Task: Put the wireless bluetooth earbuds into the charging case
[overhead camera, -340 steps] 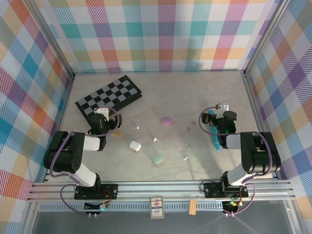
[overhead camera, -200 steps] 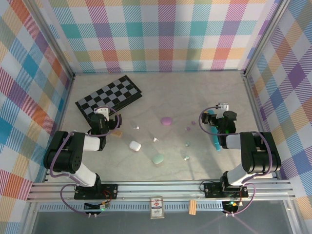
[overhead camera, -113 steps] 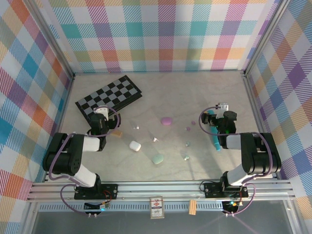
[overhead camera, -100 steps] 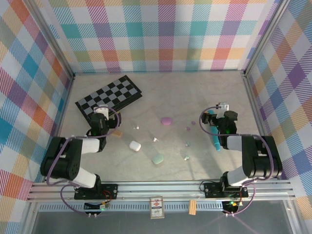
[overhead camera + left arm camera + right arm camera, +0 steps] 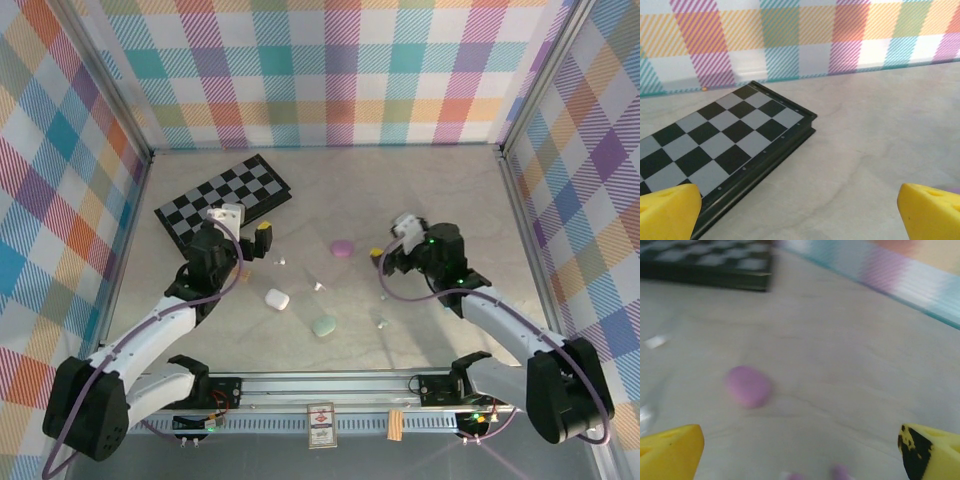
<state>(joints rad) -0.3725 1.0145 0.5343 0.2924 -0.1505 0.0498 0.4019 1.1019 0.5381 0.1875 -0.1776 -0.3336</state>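
1. Checkerboard lies flat at the far left of the table, set at an angle to the walls. In the left wrist view one corner juts toward mid-table.
2. Left gripper sits just beside the board's near edge, over bare table. Its yellow fingertips are spread wide apart with nothing between them.
3. White case is on the table near the left gripper, on its near-right side, not touching.
4. White earbuds are two tiny specks loose on the table. One is just beyond the white case, one to its right, both outside any case.
5. Mint case lies near-right of the white case, apart from it.
6. Purple case is toward table centre, between the two grippers. In the right wrist view it is blurred, ahead-left of the fingers.
7. Right gripper is right of the purple case, well above the table. Jaws stand wide apart, holding nothing.
8. Purple earbuds are two blurred dots on the table between the right gripper's fingertips, loose.
9. Mint earbuds are two small bits on the table, nearer than the right gripper and right of the mint case, loose.
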